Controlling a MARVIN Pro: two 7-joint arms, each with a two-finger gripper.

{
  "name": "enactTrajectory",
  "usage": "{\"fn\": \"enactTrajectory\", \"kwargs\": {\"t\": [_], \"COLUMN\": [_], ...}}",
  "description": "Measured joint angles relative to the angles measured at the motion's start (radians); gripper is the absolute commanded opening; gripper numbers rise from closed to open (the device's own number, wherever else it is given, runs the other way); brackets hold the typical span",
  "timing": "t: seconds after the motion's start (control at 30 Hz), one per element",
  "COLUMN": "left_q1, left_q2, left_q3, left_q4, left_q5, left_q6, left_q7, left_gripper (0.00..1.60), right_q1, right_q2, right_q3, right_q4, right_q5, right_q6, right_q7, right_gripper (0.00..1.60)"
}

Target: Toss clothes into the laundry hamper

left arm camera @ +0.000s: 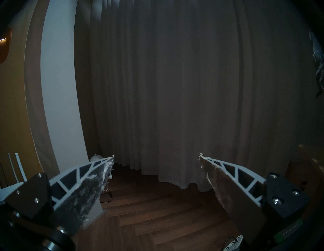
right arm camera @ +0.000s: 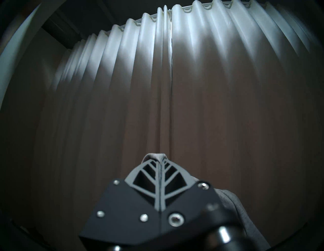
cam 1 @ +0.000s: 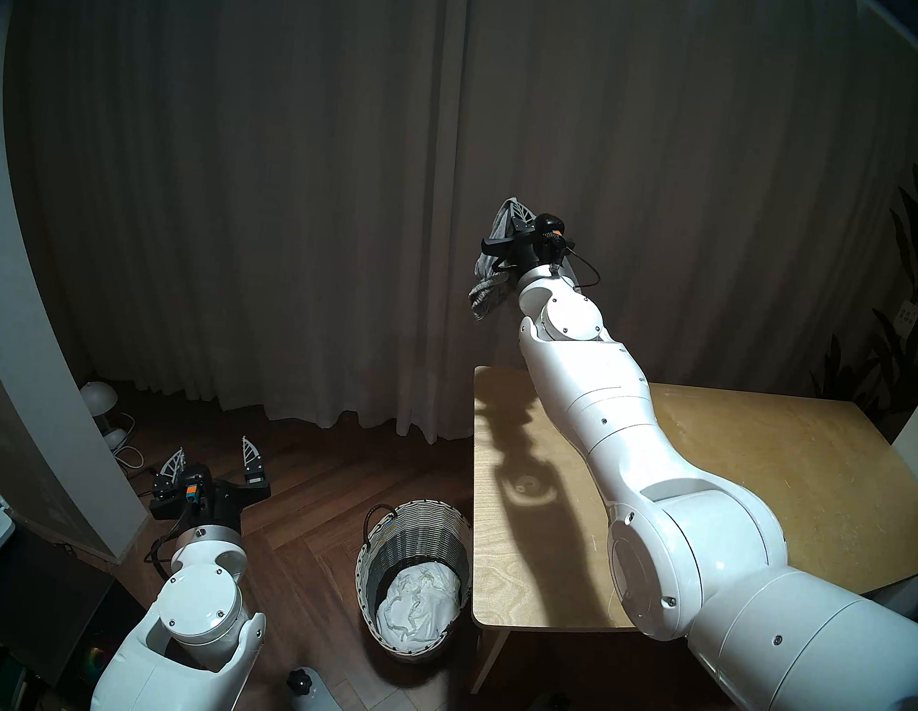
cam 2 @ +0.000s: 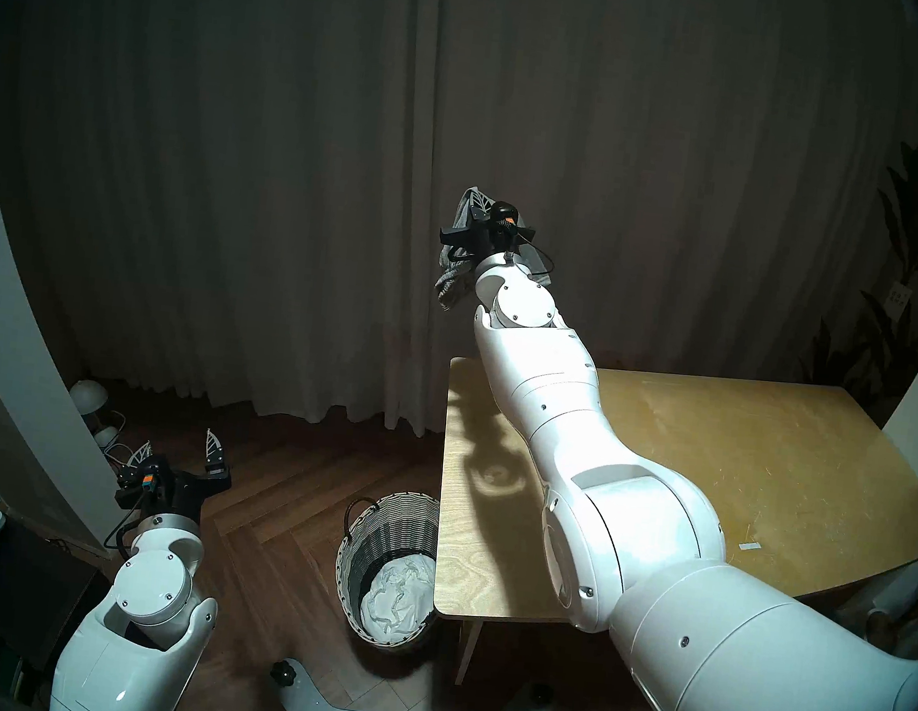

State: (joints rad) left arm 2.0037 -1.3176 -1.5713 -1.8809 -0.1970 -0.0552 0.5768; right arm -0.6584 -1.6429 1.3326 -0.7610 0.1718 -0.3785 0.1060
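right gripper (cam 1: 512,208): raised high in front of the curtain, past the far left corner of the table, pointing up and away; fingers pressed flat together on the grey garment
grey garment (cam 1: 485,287): heathered knit, pinched at its top edge between the closed fingers, the rest hanging down in a bunch on the left of the wrist; a fold also drapes on the right side of the gripper in the right wrist view (right arm camera: 233,210); clear of table and hamper, in the air
left gripper (cam 1: 213,459): low at the left, over the wood floor, pointing level toward the curtain; fingers spread wide apart, nothing between them; left wrist view shows only floor and curtain in the gap (left arm camera: 156,157)
laundry hamper (cam 1: 375,549): round woven basket standing upright on the floor, just beside the table's near left corner, dark loop handle at its far-left rim; between the two arms
white clothes (cam 1: 416,604): crumpled white cloth lying at the bottom of the hamper; looks like more than one piece but cannot tell how many from here
table (cam 1: 804,484): light wood top, bare surface, the right arm's shadow across its left part
curtain (cam 1: 293,188): pleated, pale, fills the background down to the floor
lamp (cam 1: 95,398): small white dome lamp on the floor at the far left, near the curtain hem
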Motion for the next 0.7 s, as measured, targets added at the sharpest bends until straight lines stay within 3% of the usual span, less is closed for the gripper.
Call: {"fn": "enactTrajectory", "kwargs": {"t": [0.4, 0.7], "left_q1": [0.027, 0.043], "left_q2": [0.017, 0.024], "left_q3": [-0.053, -0.072], "left_q4": [0.008, 0.008], "left_q5": [0.009, 0.017], "left_q6": [0.001, -0.001], "left_q7": [0.034, 0.052], "left_gripper": [1.6, 1.6], "right_q1": [-0.132, -0.257], "right_q2": [-0.012, -0.027], "right_q3": [-0.051, -0.131], "right_q4": [-0.066, -0.08], "right_q5": [0.026, 0.039], "right_q6": [-0.003, 0.002], "right_q7": [0.071, 0.14], "right_gripper": [0.0, 0.0]}}
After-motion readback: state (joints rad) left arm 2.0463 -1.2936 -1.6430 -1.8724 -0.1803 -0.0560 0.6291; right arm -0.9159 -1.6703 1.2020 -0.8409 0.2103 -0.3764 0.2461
